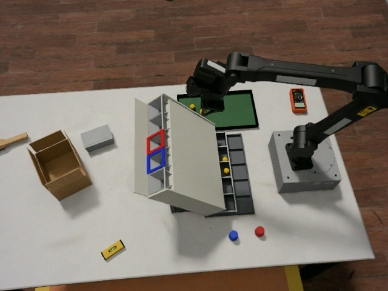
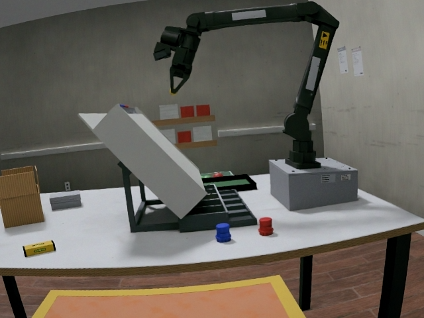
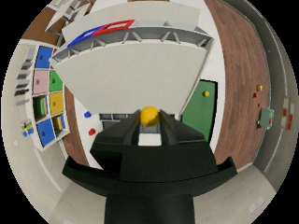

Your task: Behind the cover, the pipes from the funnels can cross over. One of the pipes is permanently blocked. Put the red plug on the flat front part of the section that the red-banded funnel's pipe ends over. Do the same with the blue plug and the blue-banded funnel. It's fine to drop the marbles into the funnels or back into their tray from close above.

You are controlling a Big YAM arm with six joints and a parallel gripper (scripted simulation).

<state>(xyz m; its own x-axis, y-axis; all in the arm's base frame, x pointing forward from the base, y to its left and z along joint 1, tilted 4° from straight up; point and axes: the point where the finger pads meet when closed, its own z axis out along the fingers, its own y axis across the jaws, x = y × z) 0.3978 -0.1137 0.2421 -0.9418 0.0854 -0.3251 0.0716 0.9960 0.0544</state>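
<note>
My gripper [image 2: 173, 89] hangs high in the air, shut on a yellow marble [image 3: 149, 116], which also shows in the exterior view [image 2: 173, 91]. It is above the green marble tray [image 1: 233, 109], near the far end of the white cover [image 1: 191, 159]. The red-banded funnel [image 1: 155, 141] and the blue-banded funnel [image 1: 156, 160] sit side by side in the funnel row. Two yellow marbles [image 1: 225, 158] [image 1: 226, 170] lie in adjacent sections of the dark section rack [image 1: 231, 170]. One marble [image 1: 192, 107] rests in the tray. The red plug [image 1: 259, 231] and blue plug [image 1: 233, 235] stand on the table in front of the rack.
An open cardboard box [image 1: 57, 164] and a grey block [image 1: 97, 137] lie left of the funnels. A yellow level [image 1: 113, 249] lies near the front edge. An orange meter [image 1: 297, 100] lies at the back right. The arm's grey base [image 1: 304, 162] stands right of the rack.
</note>
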